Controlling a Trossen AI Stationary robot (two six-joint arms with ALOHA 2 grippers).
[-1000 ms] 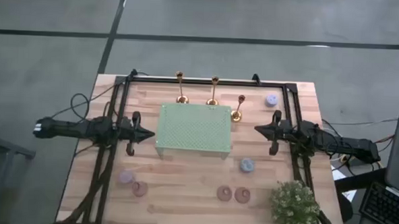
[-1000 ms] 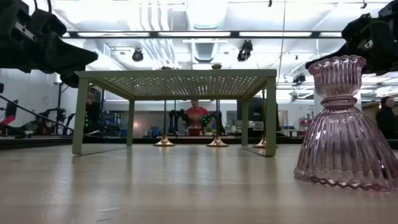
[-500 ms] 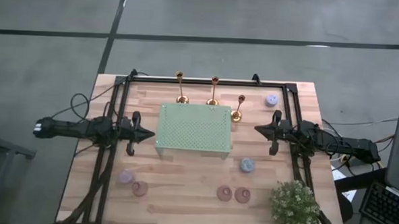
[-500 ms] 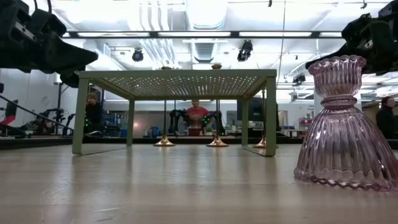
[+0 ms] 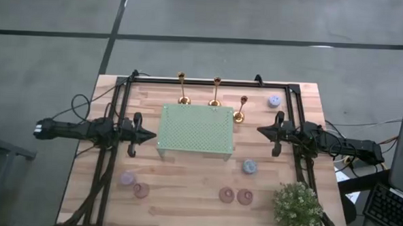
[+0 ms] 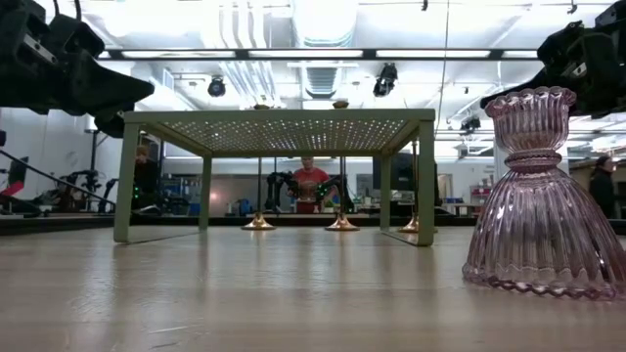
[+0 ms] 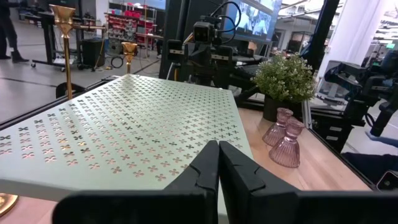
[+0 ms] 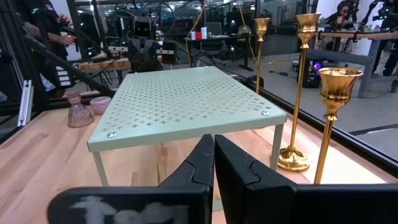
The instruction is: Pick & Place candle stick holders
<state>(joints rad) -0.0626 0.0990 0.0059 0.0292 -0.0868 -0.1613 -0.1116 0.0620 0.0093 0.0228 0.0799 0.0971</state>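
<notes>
Table (image 5: 184,194): wooden top on which everything is set out
Rack (image 5: 196,130): pale green perforated stand placed mid-table, nothing seen on its top
Plant (image 5: 297,208): small potted shrub kept at the near right corner
Left gripper (image 5: 146,134): held just beside the rack's left edge, fingers pressed together, nothing gripped
Right gripper (image 5: 261,130): held just beside the rack's right edge, fingers clenched, nothing gripped
Candle stick holders (image 5: 215,91): three brass sticks stood upright behind the rack, the right one nearest the right gripper
Progress: judged not begun; all three are left to be picked and placed
</notes>
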